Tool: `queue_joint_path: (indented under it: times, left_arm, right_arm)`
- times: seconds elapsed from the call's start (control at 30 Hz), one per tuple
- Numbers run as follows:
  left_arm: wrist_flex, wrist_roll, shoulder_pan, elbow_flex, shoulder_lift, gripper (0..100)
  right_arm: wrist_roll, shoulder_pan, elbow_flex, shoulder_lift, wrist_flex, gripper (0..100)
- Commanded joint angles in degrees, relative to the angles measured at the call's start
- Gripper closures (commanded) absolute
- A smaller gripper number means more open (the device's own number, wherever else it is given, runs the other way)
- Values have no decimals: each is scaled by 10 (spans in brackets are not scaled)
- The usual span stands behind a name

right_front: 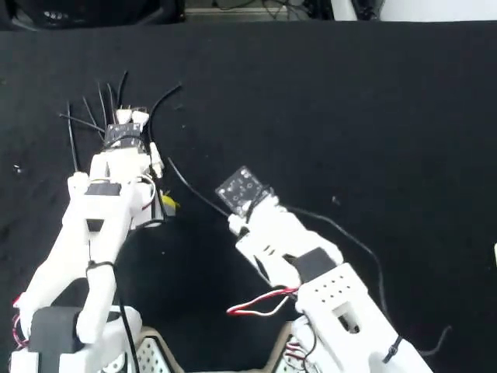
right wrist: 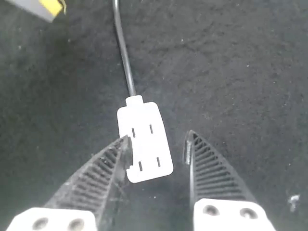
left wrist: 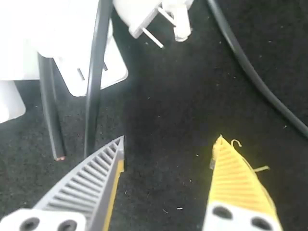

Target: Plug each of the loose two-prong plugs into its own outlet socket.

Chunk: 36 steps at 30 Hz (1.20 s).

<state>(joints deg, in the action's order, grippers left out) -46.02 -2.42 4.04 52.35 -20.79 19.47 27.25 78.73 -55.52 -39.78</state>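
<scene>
Right end effector (right wrist: 158, 138): two ribbed grey fingers, spread, straddling one outlet socket (right wrist: 144, 144). The socket is flat white plastic, a rounded rectangle with four slots in two pairs, on one black cord (right wrist: 122, 53), lying mid-scene on the black felt-like surface (right_front: 349, 116). Left end effector (left wrist: 169, 142), far left: one grey and one yellow ribbed finger, spread, gripping nothing. Just beyond it lies one white two-prong plug (left wrist: 139, 14), metal prongs bare, beside a second socket (left wrist: 111, 72), also white.
</scene>
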Motion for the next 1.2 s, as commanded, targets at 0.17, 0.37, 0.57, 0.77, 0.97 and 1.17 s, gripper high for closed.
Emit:
queue_joint_path:
  times: [0.17,0.37,0.57,0.77,0.97,1.17]
  left_arm:
    - [7,-8,6,-6,-21,712]
    - [3,-8,8,0,-21,712]
    - [3,-7,7,0,-21,712]
    - [4,-5,3,-7,-21,712]
    - [-44,-5,2,-86,-21,712]
    - [-83,-8,-24,-187,-14,712]
  right_arm:
    - [10,7,-113,186,-48,825]
    - [41,-11,-194,298,-74,828]
    - [183,-129,-237,335,-73,828]
    - [238,-178,-247,334,-77,828]
    - [198,-154,-199,284,-77,824]
    - [160,-147,-160,109,-140,709]
